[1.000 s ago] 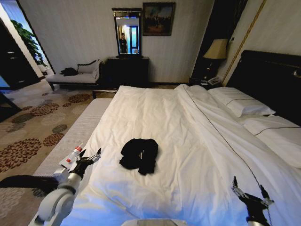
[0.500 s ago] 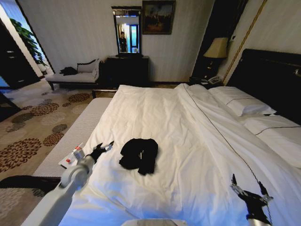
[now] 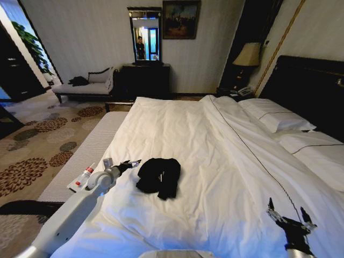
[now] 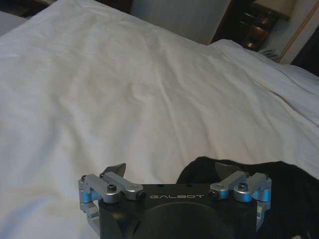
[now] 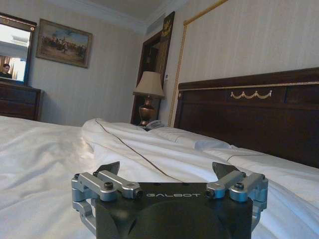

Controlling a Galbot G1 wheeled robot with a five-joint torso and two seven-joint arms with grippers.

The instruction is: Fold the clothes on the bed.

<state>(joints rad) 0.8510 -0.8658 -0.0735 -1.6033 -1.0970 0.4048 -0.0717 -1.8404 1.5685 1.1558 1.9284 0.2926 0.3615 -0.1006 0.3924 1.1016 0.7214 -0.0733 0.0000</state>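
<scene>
- Your bed point(image 3: 215, 156) takes up most of the head view: white duvet, a thin dark seam running diagonally down the right half.
- Dark headboard point(image 3: 306, 91) sits at the far right; in the right wrist view it shows as dark wood with a gold trim strip point(image 5: 249, 107).
- Two white pillows point(image 3: 274, 115) lie against the headboard, one behind the other.
- A pale bench point(image 3: 88, 153) sits flush along the bed's left edge, with patterned carpet point(image 3: 32, 156) beyond it.
- Far wall: a chaise point(image 3: 83, 86) with a dark item on it, a dark dresser point(image 3: 145, 80) with a mirror point(image 3: 145, 36), a framed painting point(image 3: 180, 20), and a lamp point(image 3: 246, 56) by the headboard.
- Your left arm point(image 3: 70, 215) reaches from bottom left up across the bed edge.
- The shirt point(image 3: 159, 176) is a crumpled black heap on the duvet, left of centre, unfolded, lettering not readable.
- Left gripper point(image 3: 130, 163) hovers just beside the shirt's left edge; the head view doesn't settle whether it touches. In the left wrist view point(image 4: 172, 172) the fingers are spread apart with nothing between them, and the black shirt point(image 4: 279, 199) lies right under and past the far finger.
- Right gripper point(image 3: 291, 213) is parked low at bottom right over the duvet, well apart from the shirt. In the right wrist view point(image 5: 168, 172) the fingers stand wide apart, empty.
- A small tube point(image 3: 85, 176) with a red band lies on the bench near the left arm.
</scene>
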